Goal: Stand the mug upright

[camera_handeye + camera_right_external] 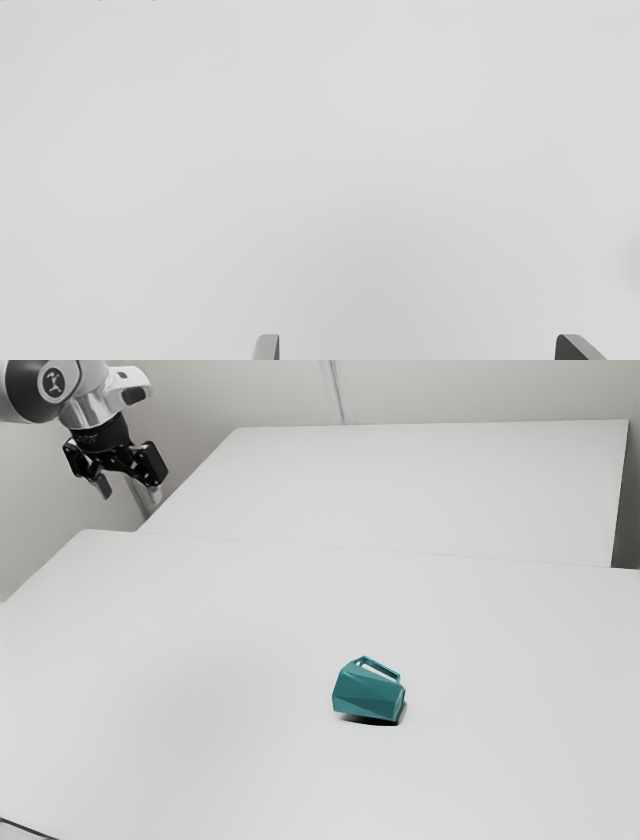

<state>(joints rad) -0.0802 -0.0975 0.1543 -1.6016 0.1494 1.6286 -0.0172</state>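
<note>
A teal faceted mug [369, 694] lies on its side on the white table, its handle on the upper side; I cannot tell which end is its mouth. My gripper [130, 492] hangs in the exterior view's upper left, raised and well apart from the mug. In the wrist view the gripper [419, 346] is open, the two fingertips wide apart with nothing between them and plain pale surface beyond.
The white table [200, 660] spreads around the mug. Behind it is another white surface [420, 490], with pale walls beyond. A thin dark cable [28, 829] crosses the exterior view's lower left corner.
</note>
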